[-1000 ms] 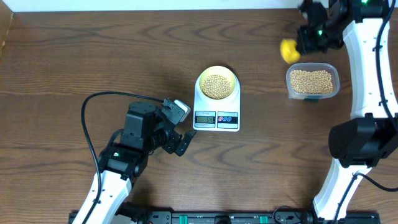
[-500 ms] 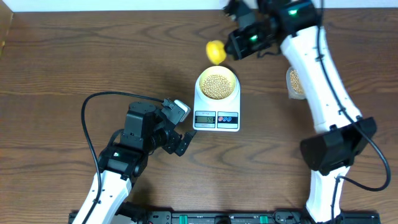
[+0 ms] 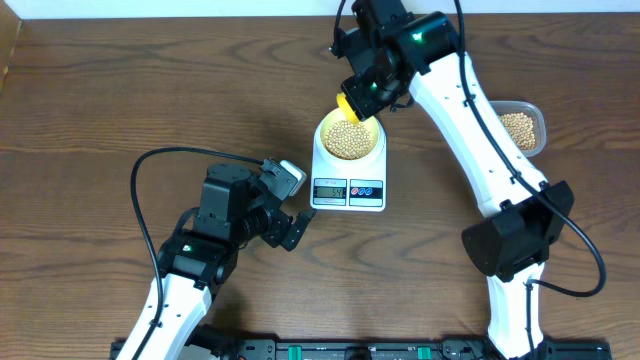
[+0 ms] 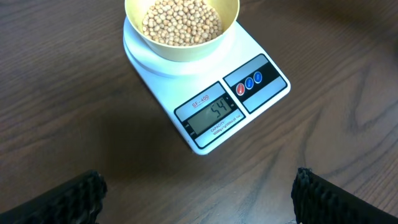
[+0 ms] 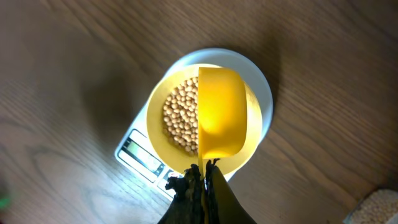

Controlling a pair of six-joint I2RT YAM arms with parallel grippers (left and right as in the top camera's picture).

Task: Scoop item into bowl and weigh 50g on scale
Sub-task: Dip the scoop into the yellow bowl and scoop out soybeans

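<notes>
The pale-yellow bowl sits on the white scale, holding many tan beans. The display reads 54. My right gripper is shut on the handle of a bright yellow measuring spoon, held over the bowl; overhead the spoon is at the bowl's far rim. My left gripper is open and empty, left of the scale, its fingers at the bottom corners of the left wrist view.
A clear plastic tub with more beans stands at the right, partly behind my right arm. A cable loops on the table by the left arm.
My right arm has swung left from the tub with the yellow spoon and now holds it over the bowl. The left arm has not moved.
</notes>
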